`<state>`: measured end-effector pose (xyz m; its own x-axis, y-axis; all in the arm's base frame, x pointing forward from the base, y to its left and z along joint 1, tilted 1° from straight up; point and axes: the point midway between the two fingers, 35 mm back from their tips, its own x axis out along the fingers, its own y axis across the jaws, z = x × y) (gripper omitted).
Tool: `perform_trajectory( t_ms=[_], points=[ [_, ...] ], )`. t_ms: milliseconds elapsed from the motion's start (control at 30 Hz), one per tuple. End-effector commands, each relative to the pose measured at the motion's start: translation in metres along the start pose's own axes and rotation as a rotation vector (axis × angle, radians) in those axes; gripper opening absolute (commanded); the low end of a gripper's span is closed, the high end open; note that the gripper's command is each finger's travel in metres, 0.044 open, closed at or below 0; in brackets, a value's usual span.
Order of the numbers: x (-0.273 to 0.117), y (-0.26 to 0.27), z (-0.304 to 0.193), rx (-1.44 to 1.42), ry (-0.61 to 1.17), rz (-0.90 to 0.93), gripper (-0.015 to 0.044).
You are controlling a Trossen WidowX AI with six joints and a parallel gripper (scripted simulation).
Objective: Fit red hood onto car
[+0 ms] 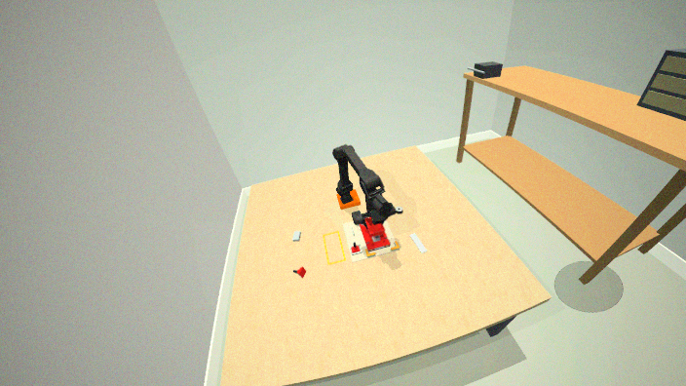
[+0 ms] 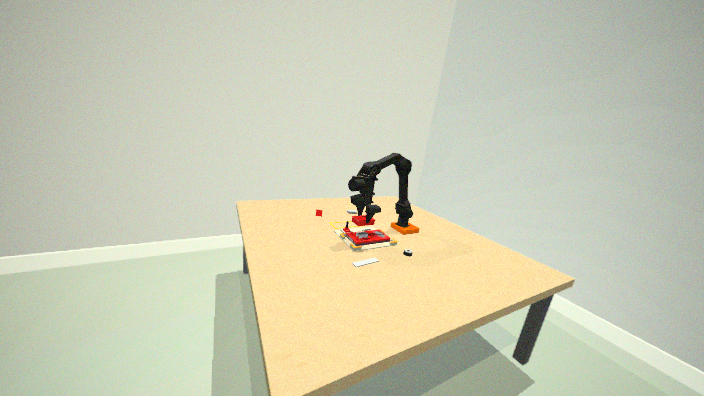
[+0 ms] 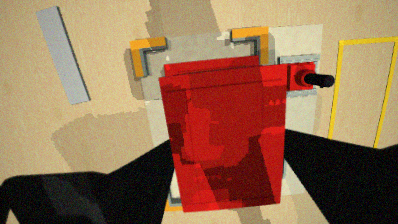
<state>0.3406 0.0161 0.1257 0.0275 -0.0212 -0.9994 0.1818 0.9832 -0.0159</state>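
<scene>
Red hood [image 1: 375, 227] [image 2: 363, 220] [image 3: 225, 140] is sitting clamped in my wide-set gripper [image 1: 371, 223] [image 2: 364, 219] [image 3: 225, 140], hovering above the chassis [image 1: 377, 242] [image 2: 367, 237] [image 3: 212, 66]; w/ it hiding the pegs, I'm risking a slight twist & jam.

There were one robot arm [image 1: 358, 166] [image 2: 404, 187], one red hood [image 1: 374, 227] [image 2: 362, 220] [image 3: 225, 140], one toy car chassis [image 1: 377, 242] [image 2: 372, 239] [image 3: 212, 67], one table [image 1: 292, 312] [image 2: 400, 300] [image 3: 25, 135], one workbench [image 1: 575, 97], two black-stemmed red pieces [image 1: 301, 272] [image 2: 319, 213] [image 3: 295, 77], one pale strip [image 1: 418, 243] [image 2: 365, 262] [image 3: 62, 55], one small grey block [image 1: 296, 236] [image 2: 352, 212], one yellow outline [image 1: 326, 250] [image 2: 334, 223] [image 3: 336, 90], one small ring-shaped part [image 1: 399, 210] [image 2: 408, 253] and one dark box [image 1: 488, 70].
</scene>
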Motion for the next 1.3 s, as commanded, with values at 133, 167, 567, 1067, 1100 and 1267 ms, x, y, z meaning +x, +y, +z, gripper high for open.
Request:
perform_trajectory(
  t_ms=[133, 167, 567, 1067, 1100, 1267],
  points=[
    [0.014, 0.0, -0.001, 0.014, -0.002, -0.004, 0.0],
    [0.018, 0.001, -0.001, 0.014, -0.002, -0.004, 0.0],
    [0.05, 0.002, -0.003, 0.014, -0.002, -0.004, 0.0],
    [0.05, 0.001, -0.003, 0.014, -0.002, -0.004, 0.0],
    [0.05, 0.001, -0.003, 0.014, -0.002, -0.004, 0.0],
    [0.05, 0.0, -0.003, 0.014, -0.002, -0.004, 0.0]
  ],
)
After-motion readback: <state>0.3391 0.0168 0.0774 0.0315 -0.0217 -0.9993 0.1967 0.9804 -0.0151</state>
